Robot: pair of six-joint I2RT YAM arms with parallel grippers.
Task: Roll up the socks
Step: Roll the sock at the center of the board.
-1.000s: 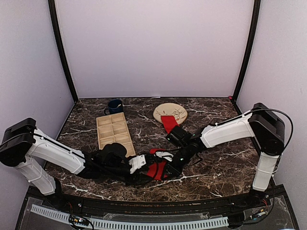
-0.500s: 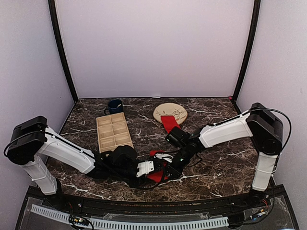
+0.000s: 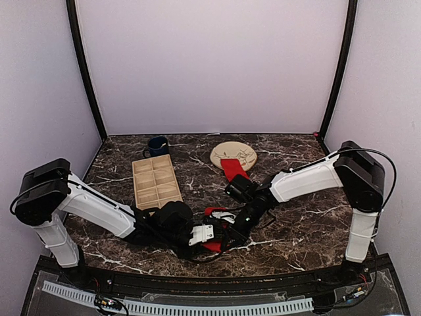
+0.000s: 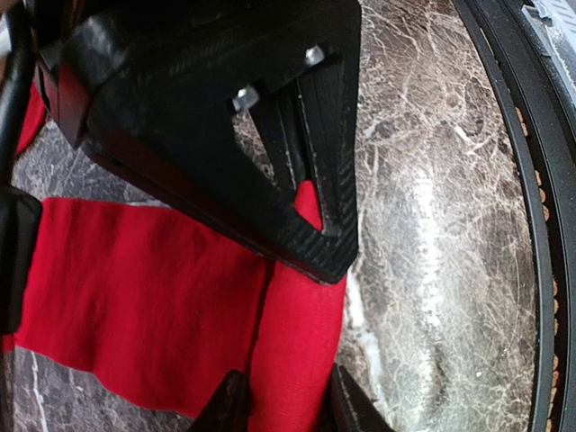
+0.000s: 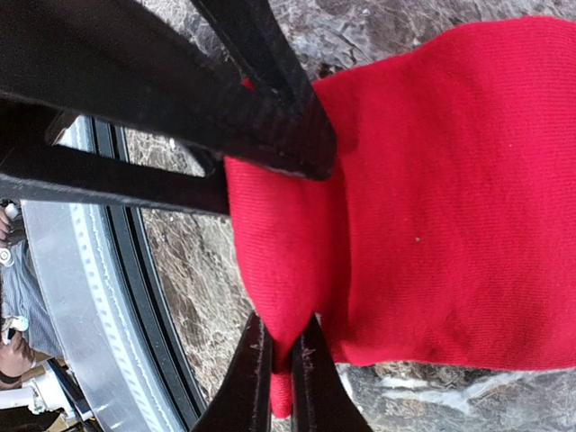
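The right pincer (image 5: pixel 283 331) pinches the red sock (image 5: pixel 432 180); the left pincer (image 4: pixel 288 396) straddles its fold (grip: cannot tell).

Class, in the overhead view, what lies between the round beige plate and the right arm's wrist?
A red sock, its far end on the beige plate, the near end by the wrist. The top view shows it.

The left claw (image 3: pixel 212 237) and right claw (image 3: pixel 225 238) converge on one red sock (image 3: pixel 212 247) near the counter's (image 3: pixel 296 224) near edge; the second sock (image 3: pixel 231 168) overlaps the plate (image 3: pixel 245 152).
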